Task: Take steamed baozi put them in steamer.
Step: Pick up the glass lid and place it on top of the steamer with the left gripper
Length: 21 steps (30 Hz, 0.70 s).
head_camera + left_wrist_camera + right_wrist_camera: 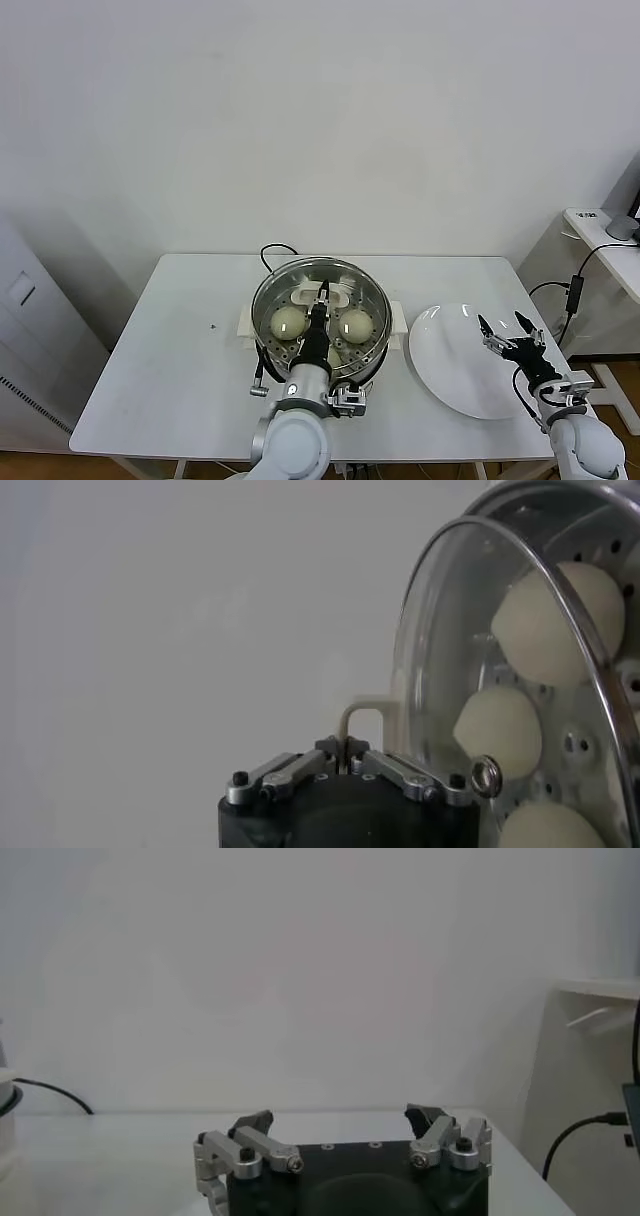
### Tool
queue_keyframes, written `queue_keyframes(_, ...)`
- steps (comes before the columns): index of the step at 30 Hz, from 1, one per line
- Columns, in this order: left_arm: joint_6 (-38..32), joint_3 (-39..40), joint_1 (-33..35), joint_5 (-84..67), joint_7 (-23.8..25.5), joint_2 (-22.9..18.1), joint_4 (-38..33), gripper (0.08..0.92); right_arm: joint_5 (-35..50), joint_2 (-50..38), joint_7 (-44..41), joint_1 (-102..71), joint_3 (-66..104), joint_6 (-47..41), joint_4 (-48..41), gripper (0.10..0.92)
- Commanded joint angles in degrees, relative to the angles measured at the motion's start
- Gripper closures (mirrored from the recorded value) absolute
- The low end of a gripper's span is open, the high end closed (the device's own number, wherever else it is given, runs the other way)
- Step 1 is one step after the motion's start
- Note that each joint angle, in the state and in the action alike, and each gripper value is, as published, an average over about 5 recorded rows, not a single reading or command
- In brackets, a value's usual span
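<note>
The steamer stands mid-table on its white base. Two baozi lie on its perforated tray, and a third is partly hidden behind my left arm. My left gripper is over the steamer, shut on the beige handle of the round glass lid. In the left wrist view three baozi show through the lid. My right gripper is open and empty above the white plate; it also shows in the right wrist view.
The steamer's black cord runs off behind it, and the white base's side handle sticks out toward the plate. A side table with cables stands at the far right. The plate holds nothing.
</note>
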Motion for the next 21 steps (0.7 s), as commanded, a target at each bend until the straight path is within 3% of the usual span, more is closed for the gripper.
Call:
queue_keyframes(1, -0.1, 0.3, 0.0, 0.2, -0.1, -0.4, 1.0, 0.892, 0.0, 0.0, -0.1, -0.1, 0.3, 0.0, 0.0, 0.203)
queue_keyframes(21, 0.8, 0.0, 0.2, -2.5, -1.6, -0.3, 2.1, 0.892, -0.3, 0.3, -0.4, -0.2, 0.7, 0.3, -0.3, 0.203)
